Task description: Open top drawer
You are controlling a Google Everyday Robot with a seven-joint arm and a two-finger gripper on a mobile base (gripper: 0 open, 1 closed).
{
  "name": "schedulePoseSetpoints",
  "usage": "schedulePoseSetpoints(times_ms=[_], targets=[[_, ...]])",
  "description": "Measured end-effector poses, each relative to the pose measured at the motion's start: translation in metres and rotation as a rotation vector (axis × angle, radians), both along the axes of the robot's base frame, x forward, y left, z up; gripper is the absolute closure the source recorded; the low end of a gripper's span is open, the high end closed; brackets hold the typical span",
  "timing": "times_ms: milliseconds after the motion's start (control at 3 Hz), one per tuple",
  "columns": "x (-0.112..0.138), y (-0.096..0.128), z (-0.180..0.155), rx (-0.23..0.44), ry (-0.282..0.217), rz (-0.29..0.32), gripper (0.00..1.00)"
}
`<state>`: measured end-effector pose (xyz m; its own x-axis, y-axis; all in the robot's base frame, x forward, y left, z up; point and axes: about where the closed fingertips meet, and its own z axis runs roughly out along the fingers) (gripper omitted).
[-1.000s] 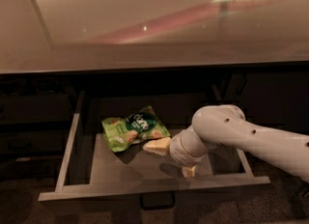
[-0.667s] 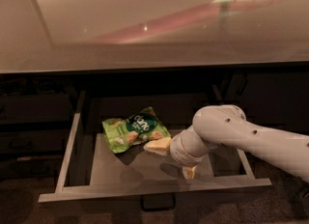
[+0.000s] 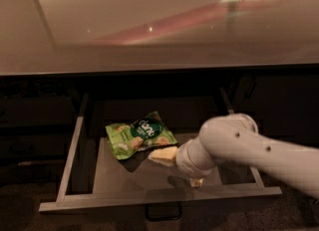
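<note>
The top drawer [image 3: 159,198] stands pulled out below the countertop, with its pale grey front edge nearest the camera and its small loop handle [image 3: 163,213] hanging under the middle. Pale metal rims [image 3: 70,158] run along both sides of the flat grey floor. My gripper [image 3: 178,169] is inside the drawer, right of centre, low over the floor. Its pale fingers [image 3: 163,154] are spread apart with nothing between them. One fingertip lies close to the edge of a green snack bag [image 3: 139,135] on the drawer floor.
A glossy beige countertop [image 3: 159,21] overhangs the drawer. My white forearm [image 3: 269,150] comes in from the right across the drawer's right rim. Dark cabinet fronts [image 3: 35,120] flank the drawer on both sides.
</note>
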<state>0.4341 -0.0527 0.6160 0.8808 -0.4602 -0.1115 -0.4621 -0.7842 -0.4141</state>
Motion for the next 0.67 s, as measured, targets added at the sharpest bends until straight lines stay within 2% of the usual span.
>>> schedulePoseSetpoints(times_ms=[333, 667], targets=[[-0.008, -0.001, 0.000, -0.016, -0.044, 0.006, 0.00], [-0.036, -0.007, -0.010, -0.030, -0.035, 0.022, 0.00]])
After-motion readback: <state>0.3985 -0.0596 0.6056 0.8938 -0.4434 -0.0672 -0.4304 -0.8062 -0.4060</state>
